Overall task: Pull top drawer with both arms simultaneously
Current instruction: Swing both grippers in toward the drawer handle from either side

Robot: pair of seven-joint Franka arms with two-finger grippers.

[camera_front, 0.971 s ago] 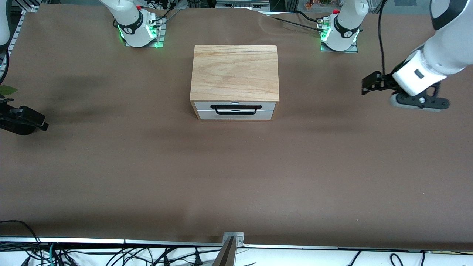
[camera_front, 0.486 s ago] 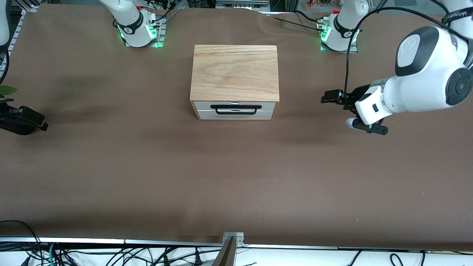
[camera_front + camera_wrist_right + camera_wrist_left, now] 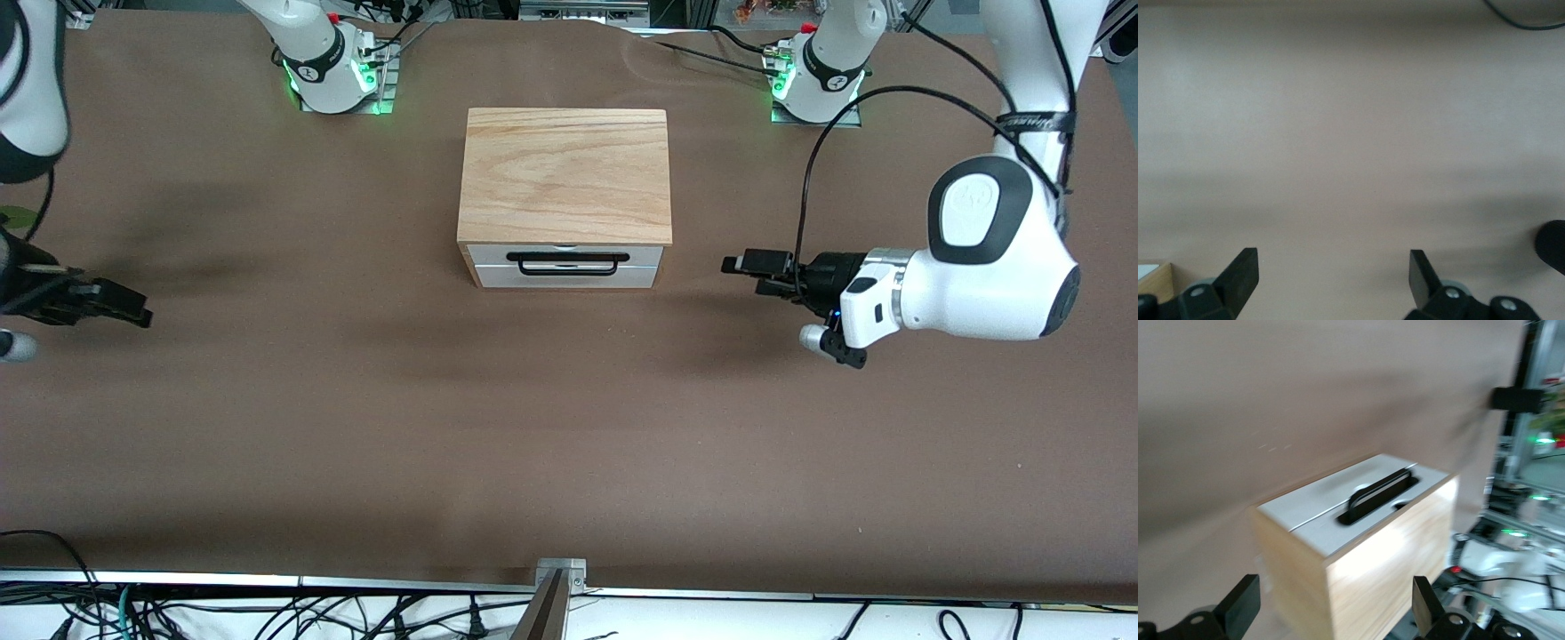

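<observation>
The top drawer point(image 3: 566, 255) has a white front and a long black bar handle point(image 3: 566, 264). It sits shut in the oak-grain box point(image 3: 565, 173) at the table's middle. My left gripper point(image 3: 738, 265) is open and empty, high over the table beside the box toward the left arm's end, pointing at the box. The left wrist view shows its open fingers point(image 3: 1243, 605) with the drawer front and handle point(image 3: 1381, 495) ahead. My right gripper point(image 3: 138, 316) is open and empty over the table near the right arm's end. In the right wrist view its fingers point(image 3: 1243, 270) frame bare table.
The two arm bases point(image 3: 336, 67) point(image 3: 818, 76) stand along the table's back edge. A black cable point(image 3: 805, 187) loops from the left arm. A metal bracket point(image 3: 560, 571) sits at the table's front edge. Brown table point(image 3: 569, 427) lies all round the box.
The left arm has swung in from its end of the table, lowered, and brought its gripper toward the box. The right gripper has shifted a little toward the box. The drawer has not moved.
</observation>
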